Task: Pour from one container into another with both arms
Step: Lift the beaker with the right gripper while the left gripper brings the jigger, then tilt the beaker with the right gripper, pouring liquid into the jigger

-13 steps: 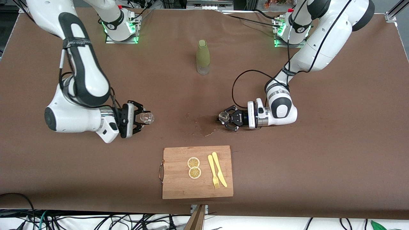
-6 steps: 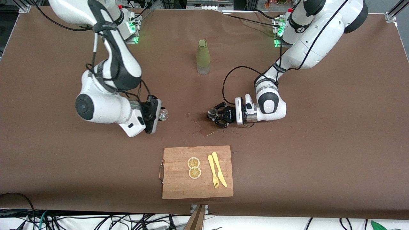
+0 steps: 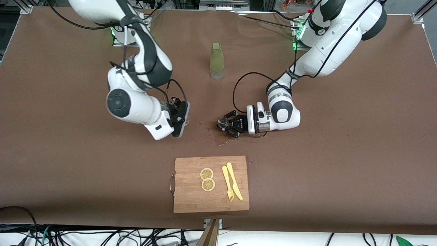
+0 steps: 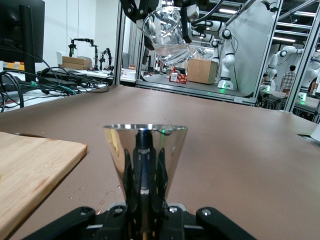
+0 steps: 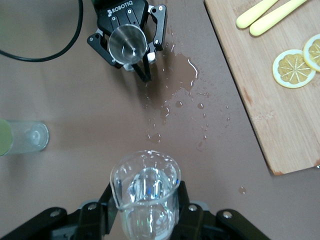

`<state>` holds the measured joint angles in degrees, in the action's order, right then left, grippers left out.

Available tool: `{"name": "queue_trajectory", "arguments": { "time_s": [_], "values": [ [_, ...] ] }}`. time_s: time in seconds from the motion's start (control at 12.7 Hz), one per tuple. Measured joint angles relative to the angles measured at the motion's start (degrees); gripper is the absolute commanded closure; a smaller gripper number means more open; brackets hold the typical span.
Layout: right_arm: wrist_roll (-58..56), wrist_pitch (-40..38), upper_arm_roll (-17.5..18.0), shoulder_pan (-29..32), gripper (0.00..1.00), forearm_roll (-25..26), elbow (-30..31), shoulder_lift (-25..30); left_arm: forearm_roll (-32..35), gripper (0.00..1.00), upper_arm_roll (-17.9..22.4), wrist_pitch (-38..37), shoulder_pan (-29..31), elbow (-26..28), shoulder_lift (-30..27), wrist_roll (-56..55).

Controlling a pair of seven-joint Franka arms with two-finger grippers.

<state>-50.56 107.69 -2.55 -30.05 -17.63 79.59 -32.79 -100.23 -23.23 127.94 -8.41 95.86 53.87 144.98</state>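
My right gripper [image 5: 145,212] is shut on a clear glass beaker [image 5: 145,185] that has a little water in it. It is up in the air over the brown table, beside a wet patch [image 5: 176,75]. In the front view the right gripper [image 3: 182,118] hides the beaker. My left gripper [image 3: 224,122] is shut on a small metal cone-shaped cup [image 3: 223,120], low over the table with its mouth upward. The left wrist view shows this cup [image 4: 145,150] close up in the left gripper [image 4: 145,172]. The tilted beaker [image 4: 165,30] hangs higher up, a short way off from it.
A green bottle [image 3: 216,61] stands farther from the front camera, midway between the bases. A wooden cutting board [image 3: 191,198] with two lemon slices [image 3: 207,179], a yellow fork and a yellow knife [image 3: 235,184] lies nearer to the camera. Water drops [image 5: 200,125] dot the table.
The right arm has swung toward the middle of the table with the beaker, rising and turning. The left gripper has slid a little toward it with the metal cup.
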Motion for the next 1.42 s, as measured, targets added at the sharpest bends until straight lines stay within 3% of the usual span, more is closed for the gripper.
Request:
{"name": "queue_trajectory", "arguments": {
  "time_s": [0.24,1.1,1.42],
  "values": [
    [5.5,0.0,-2.0,-4.7,0.70,2.7,-2.4,-1.5,0.0,1.00,-0.1,1.1,-0.8,-1.1,0.7,0.2],
    [12.0,0.0,-12.1,-16.8,0.70,3.0,-7.5,-7.2,-1.1,1.00,-1.8,4.8,-2.4,-3.3,2.6,0.4],
    [12.5,0.0,-12.8,-18.2,0.70,5.2,-7.9,-8.3,-1.1,1.00,-1.8,5.4,-2.5,-4.4,2.8,0.5]
  ]
}}
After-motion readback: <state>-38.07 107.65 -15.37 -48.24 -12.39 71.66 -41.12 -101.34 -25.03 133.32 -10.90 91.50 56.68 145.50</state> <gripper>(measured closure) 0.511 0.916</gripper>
